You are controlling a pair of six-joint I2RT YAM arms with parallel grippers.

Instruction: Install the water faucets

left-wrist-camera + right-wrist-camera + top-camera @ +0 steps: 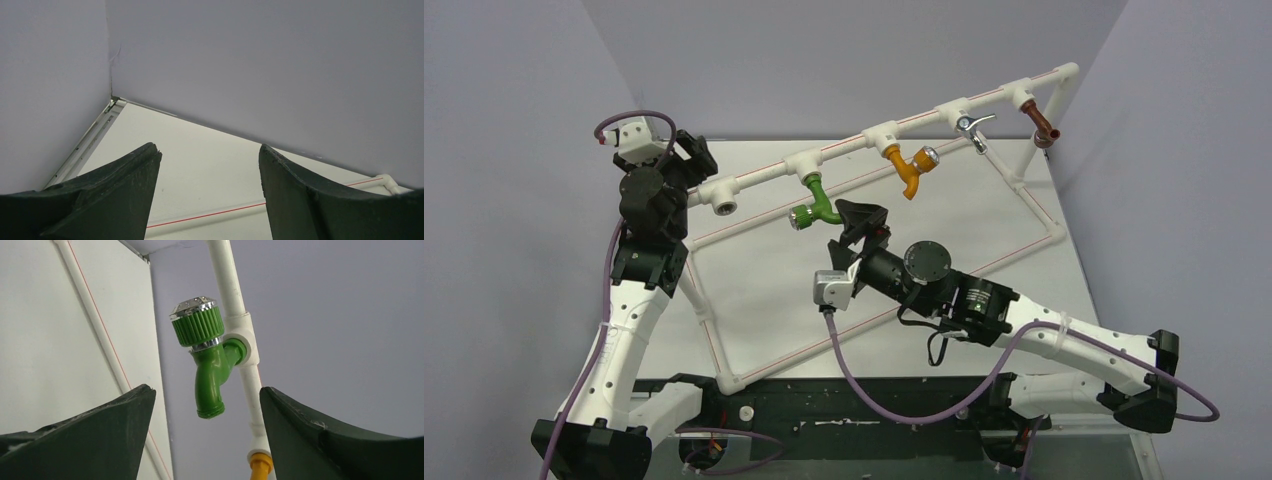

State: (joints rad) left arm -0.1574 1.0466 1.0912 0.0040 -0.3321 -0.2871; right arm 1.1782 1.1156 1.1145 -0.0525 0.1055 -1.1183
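Observation:
The green faucet (814, 203) hangs from a tee on the raised white pipe (844, 150), second fitting from the left, its silver knob at its lower left. In the right wrist view the green faucet (210, 360) sits screwed into the tee, beyond the fingertips. My right gripper (861, 215) is open and empty just right of it, not touching; in its wrist view the right gripper (207, 395) frames the spout. My left gripper (692, 152) is open and empty at the pipe's left end; in its own view the left gripper (210, 152) faces the table and wall.
An empty end fitting (723, 206) sits left of the green faucet. An orange faucet (911, 170), a chrome faucet (971, 127) and a brown faucet (1041, 125) hang further right on the pipe. A white pipe frame (714, 345) with red lines lies on the table.

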